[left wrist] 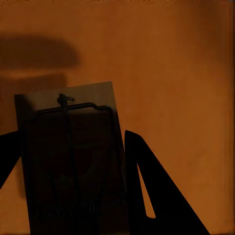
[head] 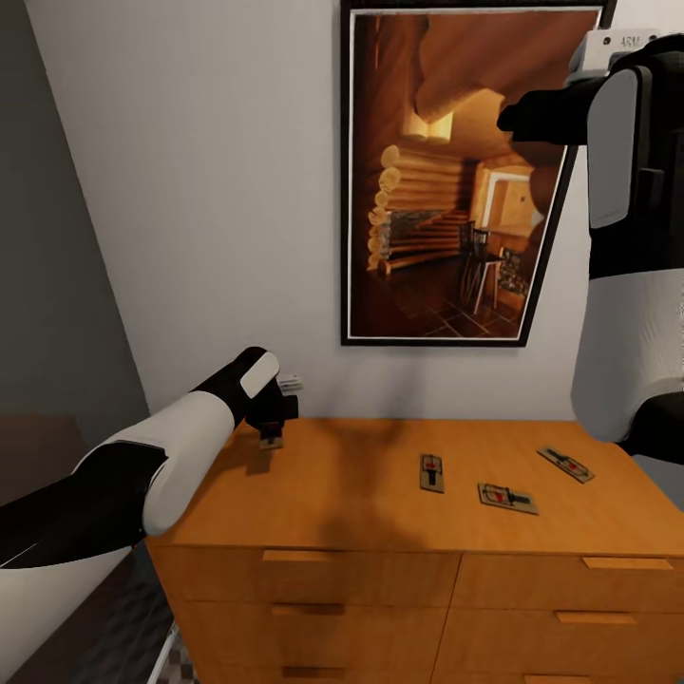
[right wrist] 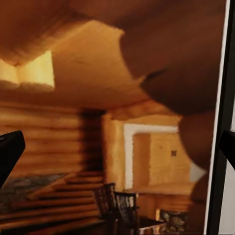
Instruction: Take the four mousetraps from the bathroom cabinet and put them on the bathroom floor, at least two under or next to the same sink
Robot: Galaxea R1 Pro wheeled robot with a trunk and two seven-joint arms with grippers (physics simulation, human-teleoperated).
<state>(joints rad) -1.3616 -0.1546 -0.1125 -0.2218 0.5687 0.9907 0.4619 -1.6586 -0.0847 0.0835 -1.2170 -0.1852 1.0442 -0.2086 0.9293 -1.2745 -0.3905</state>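
Note:
Three mousetraps lie flat on the orange-brown cabinet (head: 361,494): one at the middle (head: 432,472), one nearer the front (head: 507,497), one at the right (head: 566,464). A further mousetrap (head: 272,438) hangs just over the cabinet's left end, with my left gripper (head: 271,429) shut on it. The left wrist view has this mousetrap (left wrist: 68,156) between the dark fingers (left wrist: 161,196), its wire bar facing the camera. My right gripper (right wrist: 118,149) is raised high in front of the picture, open and holding nothing. The sink is out of view.
A dark-framed log-cabin picture (head: 446,171) hangs on the white wall behind the cabinet. Drawer fronts with bar handles (head: 294,556) face me. A strip of patterned floor (head: 128,622) runs beside the cabinet's left end, next to a dark grey wall (head: 47,266).

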